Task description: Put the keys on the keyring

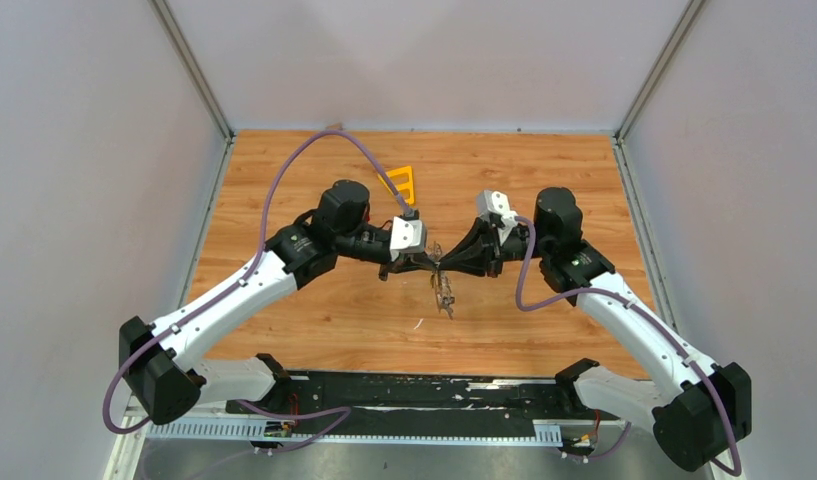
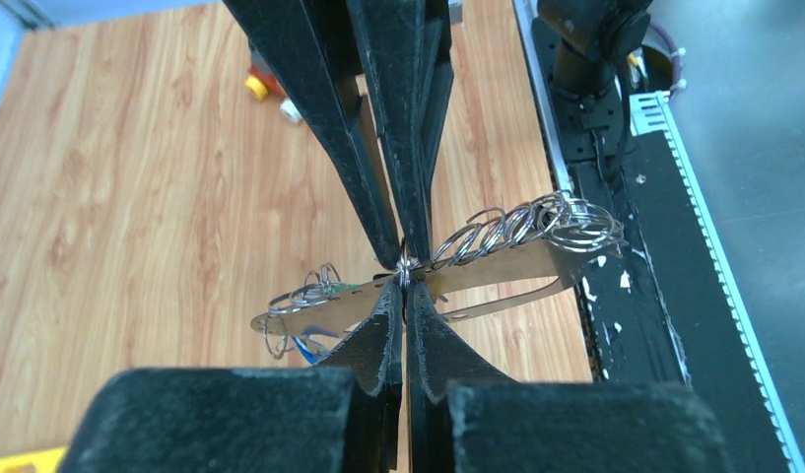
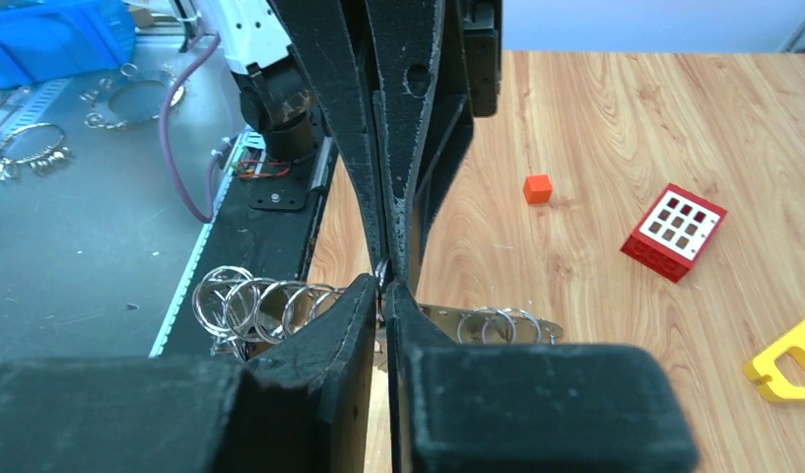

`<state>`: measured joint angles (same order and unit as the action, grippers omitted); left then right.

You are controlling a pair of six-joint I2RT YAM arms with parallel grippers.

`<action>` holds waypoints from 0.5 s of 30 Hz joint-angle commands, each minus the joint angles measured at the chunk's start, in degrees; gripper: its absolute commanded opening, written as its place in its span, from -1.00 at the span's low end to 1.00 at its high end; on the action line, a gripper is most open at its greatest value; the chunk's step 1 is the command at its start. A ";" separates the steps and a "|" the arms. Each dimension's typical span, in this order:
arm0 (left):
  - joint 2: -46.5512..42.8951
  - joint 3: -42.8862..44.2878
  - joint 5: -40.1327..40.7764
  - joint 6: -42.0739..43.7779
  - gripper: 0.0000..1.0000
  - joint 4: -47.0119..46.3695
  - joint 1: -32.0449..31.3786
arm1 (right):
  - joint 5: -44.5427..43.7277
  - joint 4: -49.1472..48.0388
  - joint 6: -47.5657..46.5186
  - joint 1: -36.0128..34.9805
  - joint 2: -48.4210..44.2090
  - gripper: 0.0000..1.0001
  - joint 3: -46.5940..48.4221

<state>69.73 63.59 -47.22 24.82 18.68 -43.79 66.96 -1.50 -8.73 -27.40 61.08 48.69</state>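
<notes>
- The left jaws are pressed together, tip against tip; the right jaws are slightly open. The left gripper [image 2: 403, 296] pinches and the right gripper [image 3: 383, 288] eases off one spot on the keyring [image 2: 497, 268], which is held off the table with its band running out to either side of the jaws.
- With both grippers crowded on one point, easing the left could let the band swing or twist, sliding the split rings [image 2: 516, 225] along it.
- Tips this close may knock each other.
- I cannot tell whether the tips nip the band or only a small ring there.
- The keys are barely readable, just a blue scrap [image 2: 301, 344] beneath the band.
</notes>
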 commanded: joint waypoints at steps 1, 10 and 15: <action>0.49 4.66 5.75 0.04 -1.00 6.94 -0.24 | -3.65 5.07 -5.88 0.31 -1.61 -0.68 1.68; 4.19 15.20 23.98 3.34 -1.00 27.20 -5.27 | -5.16 6.54 -7.70 0.31 -2.17 -0.22 1.67; 6.43 20.18 25.67 -0.04 -1.00 32.44 -6.50 | -3.76 5.32 -6.83 0.07 -1.18 -0.21 1.38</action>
<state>75.05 78.87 -25.06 26.85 45.39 -49.54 62.17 4.58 -15.03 -27.29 59.90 48.71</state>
